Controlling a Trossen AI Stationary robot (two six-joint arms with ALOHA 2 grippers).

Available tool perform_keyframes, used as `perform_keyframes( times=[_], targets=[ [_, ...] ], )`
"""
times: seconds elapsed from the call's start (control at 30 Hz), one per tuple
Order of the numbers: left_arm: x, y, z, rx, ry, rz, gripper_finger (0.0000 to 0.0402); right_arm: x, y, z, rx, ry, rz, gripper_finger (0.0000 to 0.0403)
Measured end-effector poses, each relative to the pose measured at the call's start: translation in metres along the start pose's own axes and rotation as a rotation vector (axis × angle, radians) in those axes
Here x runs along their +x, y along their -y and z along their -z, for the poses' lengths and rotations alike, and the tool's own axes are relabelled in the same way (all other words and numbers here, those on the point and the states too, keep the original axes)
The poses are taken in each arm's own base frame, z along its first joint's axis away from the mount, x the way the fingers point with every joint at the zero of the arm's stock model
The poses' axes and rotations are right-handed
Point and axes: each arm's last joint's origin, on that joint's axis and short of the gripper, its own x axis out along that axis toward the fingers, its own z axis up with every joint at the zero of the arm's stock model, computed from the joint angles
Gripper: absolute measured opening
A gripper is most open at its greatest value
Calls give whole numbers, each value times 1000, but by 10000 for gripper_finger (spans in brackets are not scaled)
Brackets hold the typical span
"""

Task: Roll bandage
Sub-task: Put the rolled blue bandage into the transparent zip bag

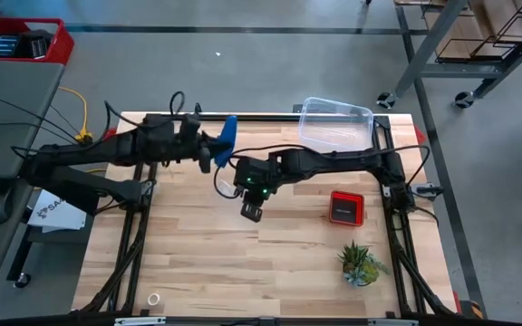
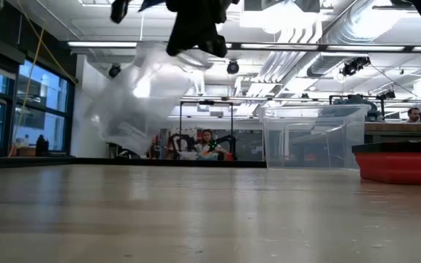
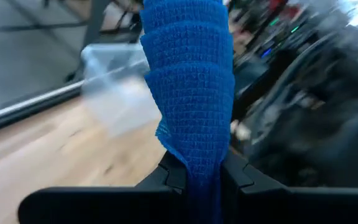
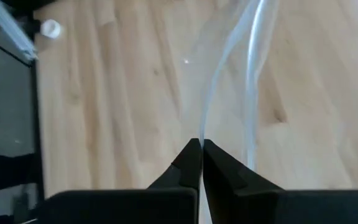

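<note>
1 bandage (image 3: 190, 93), a blue strip, is pinched between the closed fingers of the left gripper (image 3: 194, 177), held above the far middle of the table (image 1: 243, 272). The right gripper (image 4: 200, 155) sits just beside it, above the table's centre, its fingers clamped on 1 clear bag (image 2: 141, 95) that hangs off the surface. 1 clear box (image 1: 335, 122) stands at the far right corner, 1 red device (image 1: 346, 206) lies on the right side, 1 plant (image 1: 361, 263) sits nearer the front, and 1 small white ring (image 1: 154, 299) lies at the front left. The bag hides part of the room behind.
</note>
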Motion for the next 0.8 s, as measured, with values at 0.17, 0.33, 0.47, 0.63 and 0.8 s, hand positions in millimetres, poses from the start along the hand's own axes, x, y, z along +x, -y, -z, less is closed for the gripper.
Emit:
perform_keyframes(
  times=[0.17, 0.33, 0.47, 0.63, 0.8],
  targets=[
    [8, 10, -3, -1, 13, 165, 28, -2, 4, -1, -3, 0, 2, 0],
    [13, 20, 7, 66, -6, 181, 28, -9, 13, -10, 13, 45, -56, 0],
    [4, 22, 10, 96, 25, 91, 28, -22, 23, -12, 17, 38, -75, 0],
    [-16, 16, 15, 130, 5, -28, 28, -41, 40, -13, 37, 44, -24, 0],
    [-36, 12, 12, 117, 52, -100, 28, -47, 52, -20, 93, 84, -58, 0]
  ],
)
